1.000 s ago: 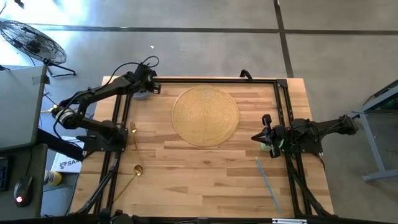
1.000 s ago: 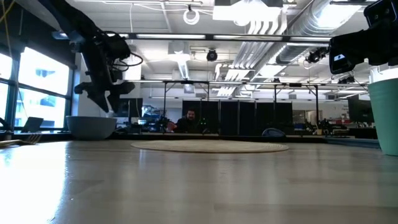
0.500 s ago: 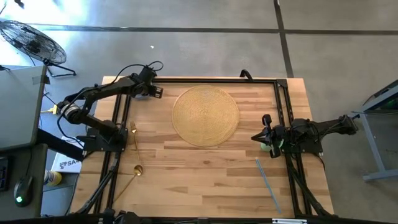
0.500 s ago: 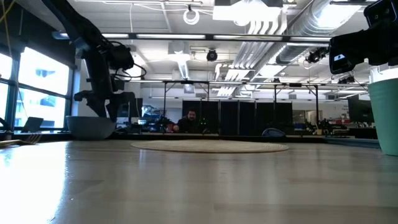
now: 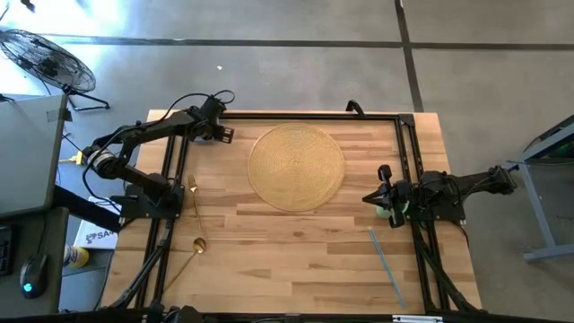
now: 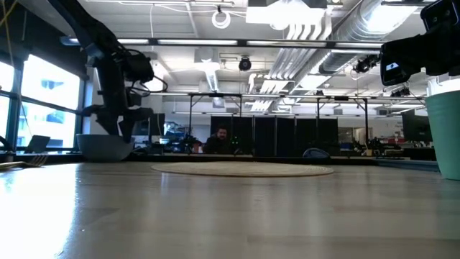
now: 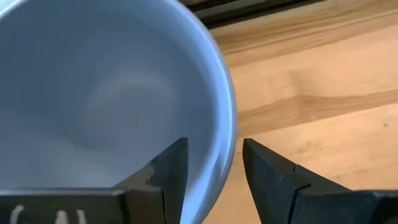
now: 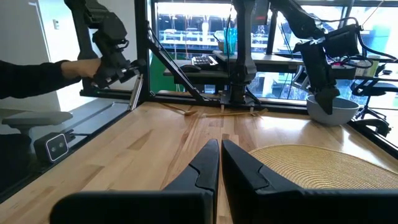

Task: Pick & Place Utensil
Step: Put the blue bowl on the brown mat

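Note:
A pale blue-white bowl (image 7: 93,93) sits on its base at the table's far left corner (image 6: 104,146). My left gripper (image 7: 214,149) is open and points down at it (image 5: 213,133), with one finger inside the bowl and the other outside, straddling its rim (image 7: 227,134). I see no touch. A gold fork (image 5: 191,193) and a gold spoon (image 5: 193,251) lie flat near the left edge. A round woven placemat (image 5: 296,166) lies mid-table. My right gripper (image 5: 368,197) is shut and waits at the right edge.
A green cup (image 5: 384,213) stands under my right arm, large at the right of the low view (image 6: 445,137). A grey-blue strip (image 5: 386,265) lies near the right front. A dark frame rail (image 5: 296,115) borders the table. A person's dark sleeve (image 8: 37,74) shows beyond the front side.
My left gripper has gone down onto the bowl at the far left corner and turned its fingers more upright. It now covers the bowl in the high view. The bowl has stayed in place.

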